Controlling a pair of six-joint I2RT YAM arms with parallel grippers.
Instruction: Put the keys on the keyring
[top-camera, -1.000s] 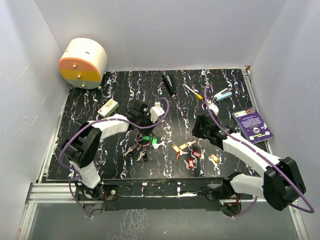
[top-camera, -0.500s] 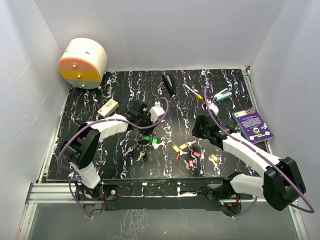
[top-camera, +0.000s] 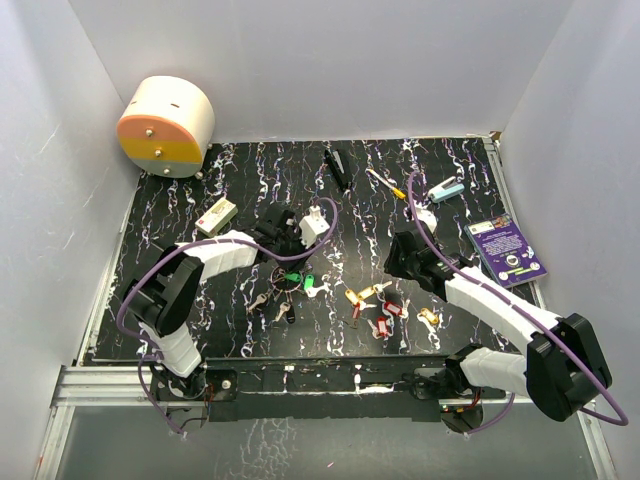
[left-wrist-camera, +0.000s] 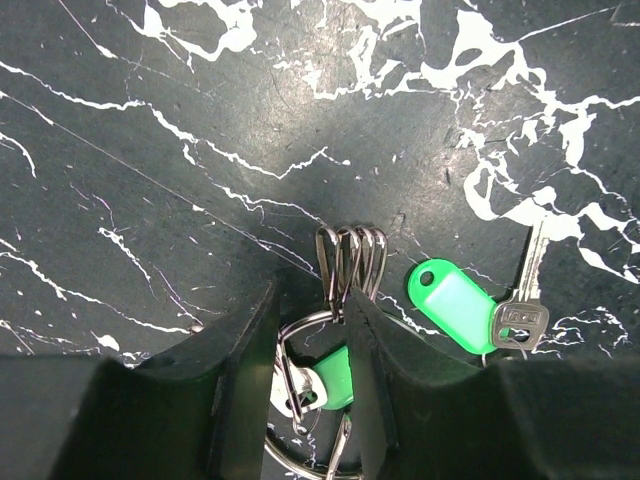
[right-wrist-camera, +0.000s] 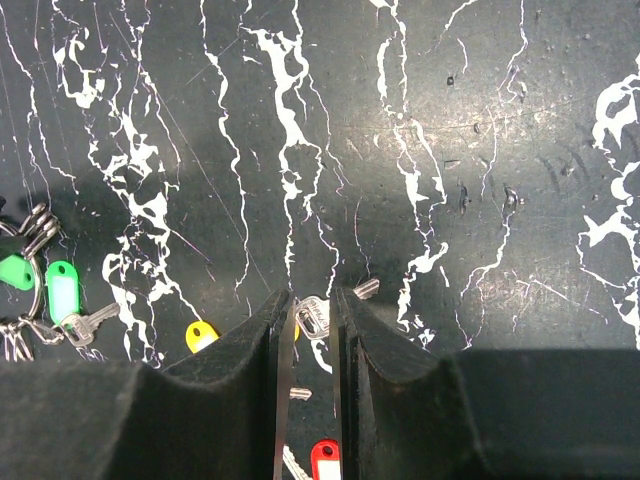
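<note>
Closest to the arm bases, the loose keys (top-camera: 384, 312) are lying flat on the black marbled table (top-camera: 200, 320), right of the keyring (top-camera: 290, 279). The red-headed ones are nearest and a gold-headed one is just beyond them.

Among them, well to the right of the keyring, the right gripper (right-wrist-camera: 312, 296) is pointing down at the table. Its fingers are standing nearly together with a silver key (right-wrist-camera: 314, 316) lying on the table below, seen through the gap.

The left gripper (left-wrist-camera: 310, 295) is part open at the keyring's far side, not yet gripping it. A bundle of silver clips (left-wrist-camera: 350, 262) is poking out past the fingertips. A green tag (left-wrist-camera: 455, 300) is lying just right of them.

Farther off, a black stapler (top-camera: 338, 167) is lying beyond the keyring. A purple card (top-camera: 507, 250) is resting far to the keyring's right.
</note>
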